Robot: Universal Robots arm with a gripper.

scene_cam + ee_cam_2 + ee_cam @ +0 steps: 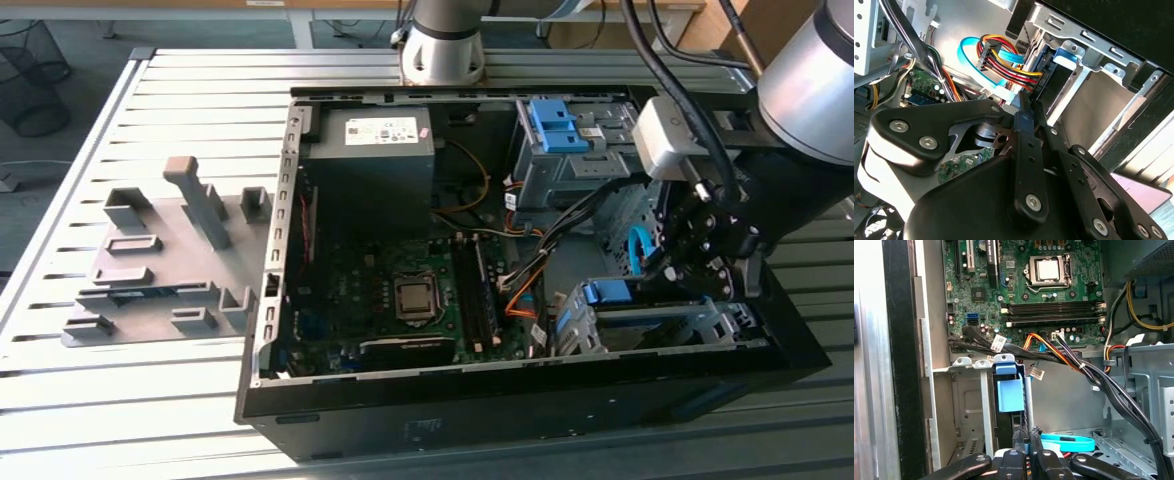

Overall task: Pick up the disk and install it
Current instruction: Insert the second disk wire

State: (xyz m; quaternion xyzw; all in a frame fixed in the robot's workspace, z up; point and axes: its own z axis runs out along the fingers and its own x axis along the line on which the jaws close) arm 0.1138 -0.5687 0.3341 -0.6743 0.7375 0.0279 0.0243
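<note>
Reaching down into the open computer case (267,300) at its front corner, the gripper (1026,447) has its fingers pressed together, apparently clamping the disk (1009,395) edge-on, seated upright in the drive bay (654,325)

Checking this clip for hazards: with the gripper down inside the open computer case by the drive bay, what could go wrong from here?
1. The gripper is right beside the blue cable and the bundle of coloured wires. A move here could snag or unplug them.
2. The disk sits at the mouth of the narrow metal bay. If it is pushed slightly tilted, it may jam against the bay's walls.
</note>
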